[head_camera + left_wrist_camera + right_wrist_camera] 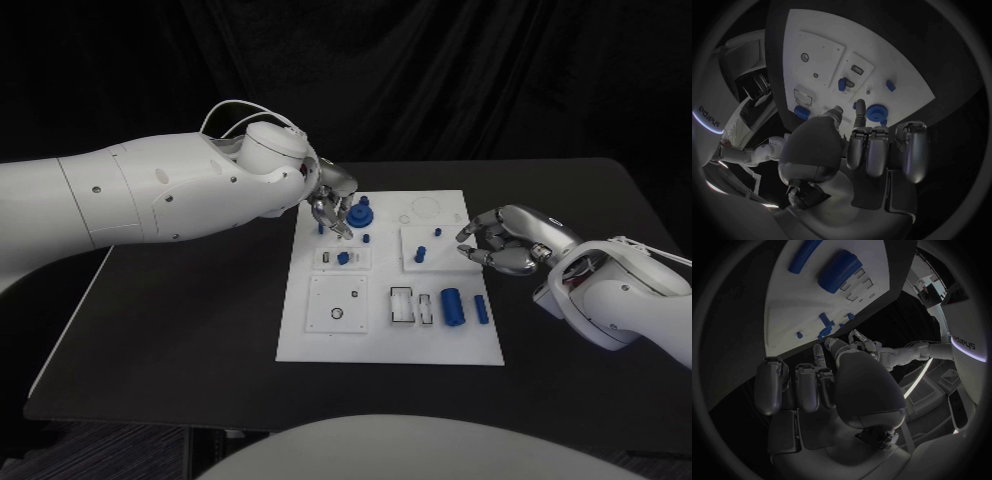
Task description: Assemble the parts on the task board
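The white task board point(303, 345) lies mid-table. My left hand point(333, 208) hovers over its far left corner with most fingers curled in; thumb and one finger point down beside a round blue part point(361, 213) point(876, 113), nothing between them. Another blue part point(801, 112) sits by the thumb. My right hand point(505, 240) point(826, 385) hangs at the board's right edge, fingers curled on nothing, near a blue piece point(420, 252). A blue cylinder point(451, 305) point(839, 271) and a blue bar point(480, 308) point(803, 255) lie near the front right.
A small blue peg point(366, 238) and a blue piece in a slot point(346, 258) stand mid-board. White slotted blocks point(402, 305) sit left of the cylinder. The black table point(173, 330) has free room left, right and in front of the board.
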You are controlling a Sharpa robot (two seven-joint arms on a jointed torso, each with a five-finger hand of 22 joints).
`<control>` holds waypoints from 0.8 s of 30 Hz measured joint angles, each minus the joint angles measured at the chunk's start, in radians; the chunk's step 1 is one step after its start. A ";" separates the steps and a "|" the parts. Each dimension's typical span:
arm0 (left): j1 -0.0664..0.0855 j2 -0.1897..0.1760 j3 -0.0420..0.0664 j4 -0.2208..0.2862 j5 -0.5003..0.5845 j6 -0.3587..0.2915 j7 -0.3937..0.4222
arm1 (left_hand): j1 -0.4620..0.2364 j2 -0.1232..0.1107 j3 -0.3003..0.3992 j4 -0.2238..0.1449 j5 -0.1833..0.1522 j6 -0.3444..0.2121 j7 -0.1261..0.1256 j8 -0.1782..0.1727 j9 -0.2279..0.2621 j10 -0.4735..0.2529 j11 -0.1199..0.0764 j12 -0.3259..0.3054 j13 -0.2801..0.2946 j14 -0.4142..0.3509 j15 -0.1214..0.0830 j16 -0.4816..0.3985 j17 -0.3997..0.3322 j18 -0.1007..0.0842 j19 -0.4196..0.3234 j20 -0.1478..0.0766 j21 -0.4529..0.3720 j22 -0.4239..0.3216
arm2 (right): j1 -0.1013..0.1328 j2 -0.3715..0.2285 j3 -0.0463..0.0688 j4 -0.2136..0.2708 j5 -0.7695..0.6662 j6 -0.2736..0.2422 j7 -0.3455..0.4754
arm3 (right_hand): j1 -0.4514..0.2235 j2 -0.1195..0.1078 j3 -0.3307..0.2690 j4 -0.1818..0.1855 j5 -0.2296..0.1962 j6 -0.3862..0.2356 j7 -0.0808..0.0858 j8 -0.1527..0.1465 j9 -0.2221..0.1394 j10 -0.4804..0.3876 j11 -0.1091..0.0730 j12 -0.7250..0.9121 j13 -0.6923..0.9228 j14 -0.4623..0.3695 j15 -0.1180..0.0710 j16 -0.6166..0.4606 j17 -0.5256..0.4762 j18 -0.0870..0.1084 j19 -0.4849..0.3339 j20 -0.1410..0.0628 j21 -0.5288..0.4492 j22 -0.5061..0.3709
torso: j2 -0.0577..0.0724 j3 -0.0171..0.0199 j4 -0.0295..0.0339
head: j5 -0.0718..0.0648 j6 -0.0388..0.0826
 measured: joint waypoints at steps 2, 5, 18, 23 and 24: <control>0.000 0.012 0.000 -0.011 0.013 0.024 -0.001 | 0.008 0.000 0.003 -0.003 0.000 -0.005 0.005 -0.006 0.002 0.000 0.000 0.000 0.000 0.000 0.000 0.000 0.000 0.000 0.000 0.000 0.000 0.000 | 0.000 -0.004 0.000 0.002 0.003 -0.006 0.002 | 0.000 0.000 0.001 0.001 0.007 0.001 -0.001 0.000 0.000 0.000 0.000 0.000 0.000 0.000 0.000 0.004 0.000 0.000 0.000 0.000 0.000 0.000 | 0.001 0.0001 -0.0007 | 0.001 0.000; 0.000 0.031 0.000 -0.027 0.028 0.056 -0.003 | 0.014 0.003 0.001 -0.006 0.004 -0.007 0.003 -0.007 0.002 0.000 0.000 0.000 0.000 0.000 0.000 0.000 0.000 0.000 0.000 0.000 -0.007 0.000 | 0.000 -0.008 0.000 0.004 0.008 -0.017 0.006 | 0.000 0.000 0.004 0.004 0.020 0.004 -0.004 0.000 0.000 0.000 0.000 0.000 0.000 0.000 0.000 0.004 0.000 0.000 0.000 0.000 0.000 0.000 | 0.002 0.0010 -0.0013 | 0.003 0.000; -0.008 0.064 0.000 -0.052 0.060 0.109 -0.007 | 0.014 0.004 0.001 -0.006 0.004 -0.019 0.012 -0.034 -0.006 0.000 0.000 0.000 0.000 0.000 0.000 0.000 0.000 0.000 0.000 0.000 -0.018 0.000 | 0.000 -0.019 0.000 0.015 0.024 -0.052 0.030 | 0.000 0.000 0.005 0.005 0.031 0.004 -0.004 0.000 0.001 0.000 0.000 0.000 0.000 0.000 0.000 0.008 0.000 0.000 0.000 0.000 0.000 0.000 | 0.003 0.0004 -0.0019 | 0.002 0.000; -0.017 0.061 0.000 -0.053 0.064 0.113 -0.016 | 0.011 0.007 -0.004 -0.002 0.008 -0.019 0.012 -0.040 -0.011 0.000 0.000 0.000 0.000 0.000 0.000 0.000 0.000 0.000 0.000 0.000 -0.030 0.000 | 0.000 -0.019 0.000 0.015 0.028 -0.057 0.033 | 0.000 0.000 0.005 0.005 0.035 0.004 -0.004 0.000 0.001 0.000 0.000 0.000 0.000 0.000 0.000 0.008 0.000 0.000 0.000 0.000 0.000 0.000 | 0.004 -0.0005 -0.0018 | 0.006 0.000; -0.019 0.061 0.000 -0.053 0.064 0.113 -0.018 | 0.010 0.008 -0.004 -0.002 0.010 -0.019 0.012 -0.040 -0.011 0.000 0.000 0.000 0.000 0.000 0.000 0.000 0.000 0.000 0.000 0.000 -0.030 0.000 | 0.000 -0.020 0.000 0.015 0.028 -0.058 0.033 | 0.000 0.000 0.005 0.005 0.038 0.004 -0.004 0.000 0.001 0.000 0.000 0.000 0.000 0.000 0.000 0.008 0.000 0.000 0.000 0.000 0.000 0.000 | 0.004 -0.0006 -0.0018 | 0.007 0.000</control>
